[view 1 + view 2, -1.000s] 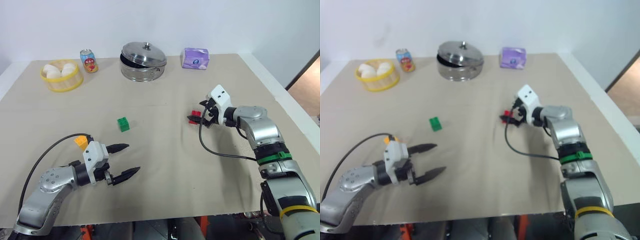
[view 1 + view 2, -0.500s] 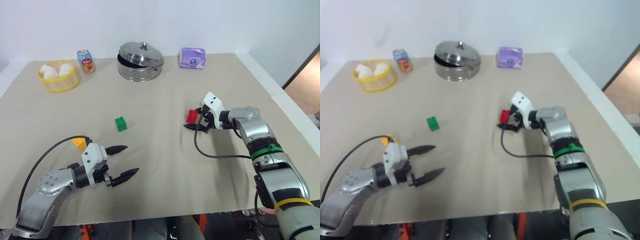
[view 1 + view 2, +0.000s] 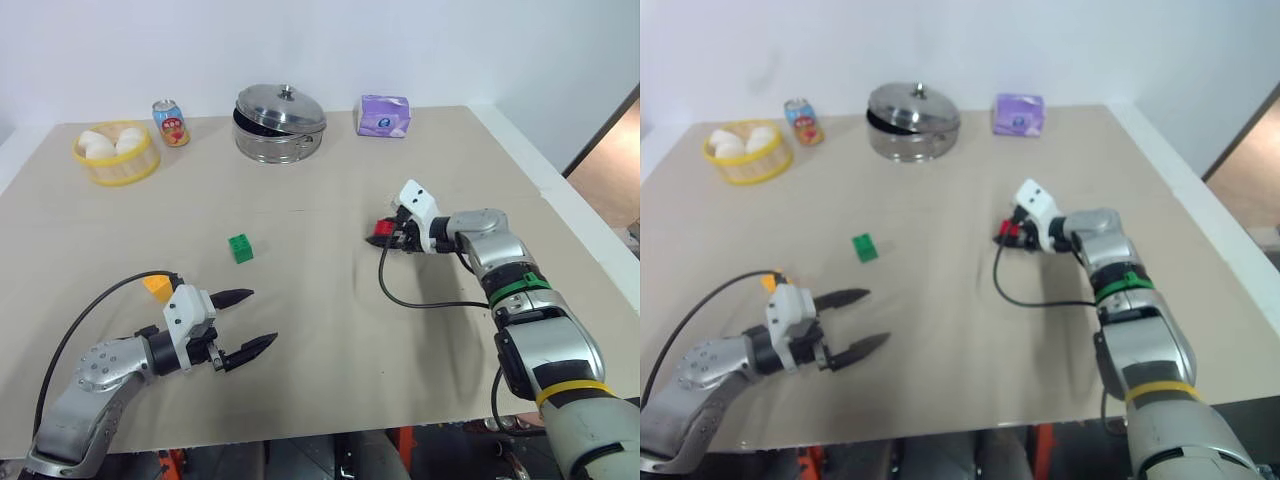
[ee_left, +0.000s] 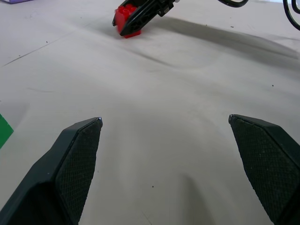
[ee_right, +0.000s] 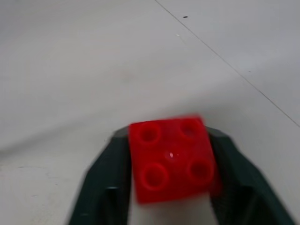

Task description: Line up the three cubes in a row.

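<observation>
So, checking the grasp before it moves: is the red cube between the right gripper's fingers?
Yes, the red cube sits clamped between the right gripper's two black fingers.

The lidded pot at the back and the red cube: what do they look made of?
The pot looks like polished metal, probably stainless steel: silvery, with mirror-like highlights on its lid. The red cube looks like moulded plastic: one saturated colour, round studs on one face and a slight gloss. It sits between the right end effector's dark fingers.
</observation>
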Robot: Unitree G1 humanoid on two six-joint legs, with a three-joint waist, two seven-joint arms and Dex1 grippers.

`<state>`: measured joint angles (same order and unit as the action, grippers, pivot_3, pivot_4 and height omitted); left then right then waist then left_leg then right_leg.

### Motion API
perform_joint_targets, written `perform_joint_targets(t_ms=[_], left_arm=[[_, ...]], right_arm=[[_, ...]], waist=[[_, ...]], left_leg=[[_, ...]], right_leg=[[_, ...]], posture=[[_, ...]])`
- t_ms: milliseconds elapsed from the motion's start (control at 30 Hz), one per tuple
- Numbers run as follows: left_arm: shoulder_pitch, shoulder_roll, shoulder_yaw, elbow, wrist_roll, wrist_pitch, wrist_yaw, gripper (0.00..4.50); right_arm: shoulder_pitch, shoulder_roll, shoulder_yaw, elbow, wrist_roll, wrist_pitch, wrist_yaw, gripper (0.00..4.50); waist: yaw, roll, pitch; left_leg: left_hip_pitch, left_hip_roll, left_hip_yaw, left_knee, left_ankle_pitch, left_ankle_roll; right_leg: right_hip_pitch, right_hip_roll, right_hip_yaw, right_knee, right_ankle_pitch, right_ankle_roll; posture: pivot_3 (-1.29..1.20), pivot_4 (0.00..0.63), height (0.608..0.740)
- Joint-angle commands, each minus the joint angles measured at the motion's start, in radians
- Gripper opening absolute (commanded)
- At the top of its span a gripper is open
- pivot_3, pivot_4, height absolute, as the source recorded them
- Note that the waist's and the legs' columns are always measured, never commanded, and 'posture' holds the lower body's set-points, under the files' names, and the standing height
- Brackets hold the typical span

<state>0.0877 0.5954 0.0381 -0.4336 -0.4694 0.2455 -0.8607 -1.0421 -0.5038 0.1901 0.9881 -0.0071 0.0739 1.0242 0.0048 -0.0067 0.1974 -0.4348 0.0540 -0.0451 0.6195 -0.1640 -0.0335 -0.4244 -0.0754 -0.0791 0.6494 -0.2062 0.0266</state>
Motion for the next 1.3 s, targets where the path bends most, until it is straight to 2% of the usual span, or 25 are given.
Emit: perform_joint_targets(t_ms=[33,200,333,533,667,767,1000,1300], left_arm=[[0.009,0.003,0.016,-0.03,-0.004,-0.019,-0.002,4.5],[0.013,0.009,0.023,-0.028,-0.01,-0.02,-0.008,4.5],[0.004,0.015,0.029,-0.017,-0.016,-0.017,-0.016,4.5],[0.005,0.011,0.057,-0.006,-0.043,-0.008,-0.013,4.5],[0.053,0.02,0.087,-0.014,-0.07,-0.028,-0.05,4.5],[0.087,0.04,0.097,-0.012,-0.064,-0.047,-0.089,4.5],[0.11,0.051,0.091,-0.03,-0.059,-0.06,-0.109,4.5],[0.101,0.048,0.073,-0.056,-0.062,-0.043,-0.101,4.5]], right_arm=[[-0.024,-0.006,-0.028,-0.025,0.0,-0.01,0.007,1.3],[0.01,-0.018,-0.029,-0.103,0.014,0.014,0.035,1.3],[0.044,-0.02,-0.049,-0.24,0.057,0.081,0.077,1.3],[0.156,-0.008,-0.063,-0.602,0.162,0.307,0.108,1.3],[0.277,0.003,-0.009,-0.867,0.212,0.455,0.112,1.3],[0.356,-0.012,0.05,-0.984,0.219,0.472,0.145,1.3],[0.366,-0.013,0.103,-0.94,0.178,0.41,0.139,1.3],[0.33,-0.027,0.142,-0.858,0.163,0.335,0.228,1.3]], waist=[[0.0,0.0,0.0],[0.0,0.0,0.0],[0.0,0.0,0.0],[0.001,0.0,0.0],[0.001,0.0,0.0],[0.001,0.0,0.0],[0.001,0.0,0.0],[0.001,0.0,0.0]], left_leg=[[0.0,0.0,0.0,0.0,0.0,0.0],[0.001,0.0,0.001,0.0,0.0,0.0],[0.001,0.0,0.001,0.0,0.0,0.0],[0.001,0.002,0.002,0.0,0.0,0.0],[0.001,0.004,0.002,0.0,0.0,0.0],[0.002,0.005,0.002,0.0,0.0,0.0],[0.002,0.006,0.003,0.001,0.0,-0.001],[0.003,0.008,0.002,0.0,0.0,-0.001]], right_leg=[[0.0,0.0,0.0,0.0,0.0,0.0],[0.0,0.0,0.001,0.0,0.0,-0.002],[0.0,0.0,0.002,0.0,0.0,-0.002],[0.0,0.001,0.001,0.0,0.0,-0.001],[0.0,0.002,0.001,0.0,-0.001,-0.003],[0.0,0.003,0.001,0.0,-0.002,-0.004],[-0.001,0.003,0.001,0.0,0.001,-0.006],[-0.002,0.007,0.002,0.0,0.001,-0.009]], posture=[[0.0,0.15,0.74],[0.0,0.15,0.74],[0.0,0.15,0.74],[0.0,0.15,0.74],[0.0,0.15,0.74],[0.0,0.15,0.74],[0.0,0.15,0.74],[0.0,0.15,0.74]])
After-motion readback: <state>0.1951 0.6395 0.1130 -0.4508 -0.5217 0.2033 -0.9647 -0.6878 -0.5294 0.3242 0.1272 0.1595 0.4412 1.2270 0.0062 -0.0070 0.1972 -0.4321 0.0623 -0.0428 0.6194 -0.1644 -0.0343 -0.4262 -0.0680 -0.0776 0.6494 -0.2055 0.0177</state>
